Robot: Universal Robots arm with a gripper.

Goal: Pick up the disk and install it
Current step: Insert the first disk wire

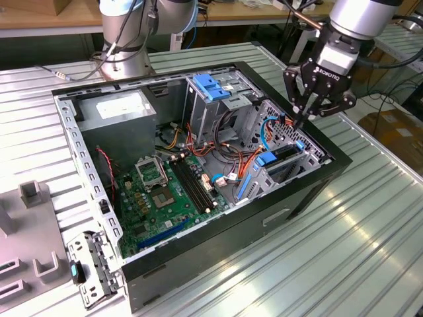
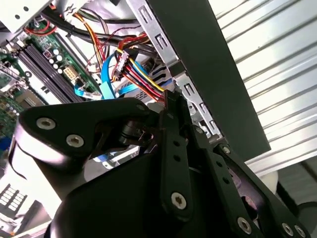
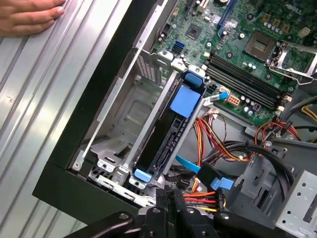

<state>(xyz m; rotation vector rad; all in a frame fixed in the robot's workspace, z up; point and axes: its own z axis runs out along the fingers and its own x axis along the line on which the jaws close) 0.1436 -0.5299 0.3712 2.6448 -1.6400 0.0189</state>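
- Where the open black computer case (image 1: 198, 261) lies on its side on the ribbed metal tabletop (image 1: 330, 264), its whole upper side is open, and the tabletop has bare room along the case's edge toward the exterior view's right.
- Near the case's black rim, a person's hand (image 3: 27, 15) rests flat on the tabletop in the first wrist view, apart from the arm.
- Inside the case, the green motherboard (image 1: 158, 198) covers the floor, and the big grey power-supply box (image 1: 122, 112) stands in the far corner at the exterior view's left.
- A blue plastic bracket (image 1: 213, 87) sits on top of the tall metal cage at the far side.
- At the exterior view's right end of the case stands a low silver metal drive cage (image 3: 124, 114). The dark flat disk with blue side rails (image 1: 284, 153) sits on edge inside it, between the cage walls; in the first wrist view its narrow dark side (image 3: 166, 141) and a blue tab face up.
- A bundle of red, orange and yellow cables (image 3: 218, 144) passes just beside the disk, with a blue flat cable near it.
- The black gripper (image 1: 301, 119) hangs over this cage, just above the disk's far end and the cables.
- Its jaws are together in the exterior view and in both wrist views (image 3: 171, 196) (image 2: 173, 99), and they most likely hold something thin between them; I cannot tell whether the tips touch the cage.
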